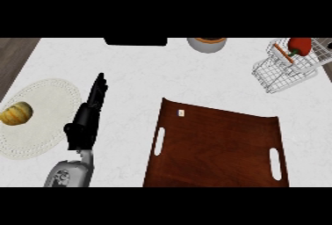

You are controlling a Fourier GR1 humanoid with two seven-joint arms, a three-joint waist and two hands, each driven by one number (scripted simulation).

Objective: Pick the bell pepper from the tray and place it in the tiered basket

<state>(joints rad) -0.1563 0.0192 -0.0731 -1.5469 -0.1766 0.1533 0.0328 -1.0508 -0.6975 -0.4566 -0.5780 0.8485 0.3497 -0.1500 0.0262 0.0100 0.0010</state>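
A red bell pepper (299, 45) with a green stem lies in the white wire tiered basket (280, 75) at the counter's far right. The thin orange bar beside it is the basket's wooden handle. The brown wooden tray (217, 147) in the middle foreground holds nothing but a small white tag. My left hand (88, 115) is over the counter left of the tray, fingers straight and pointing away, holding nothing. My right hand just shows at the right edge, by the basket.
A cream round placemat (40, 116) at the left carries a small yellow-orange squash (16, 113). A grey bowl (207, 44) and a black object (136, 41) sit at the counter's far edge. Dark wood floor shows past the left edge.
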